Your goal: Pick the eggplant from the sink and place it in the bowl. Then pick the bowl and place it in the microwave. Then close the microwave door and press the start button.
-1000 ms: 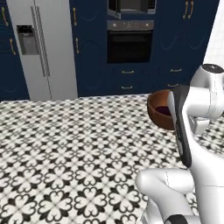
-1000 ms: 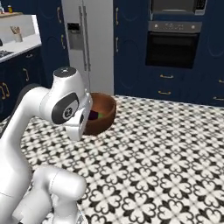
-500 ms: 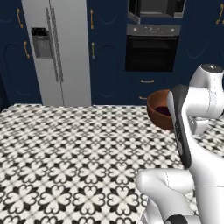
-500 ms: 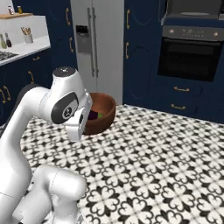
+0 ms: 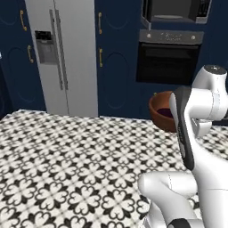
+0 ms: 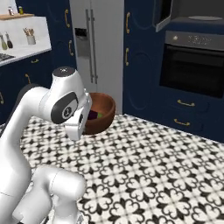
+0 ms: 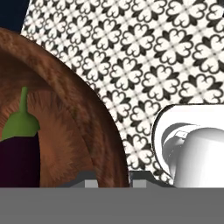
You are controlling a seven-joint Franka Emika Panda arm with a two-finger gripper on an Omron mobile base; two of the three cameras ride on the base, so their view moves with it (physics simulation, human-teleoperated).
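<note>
The gripper is pinched narrowly on the rim of the glossy reddish-brown wooden bowl, carried above the patterned floor. Inside lies the dark purple eggplant. Rigid, likely slick: a tilt could roll the cargo.

— What sort of place?
— Home kitchen: navy cabinets, steel fridge, built-in oven, microwave above, patterned tile floor.
— Anything else?
— Utensils on counter shelf.
</note>
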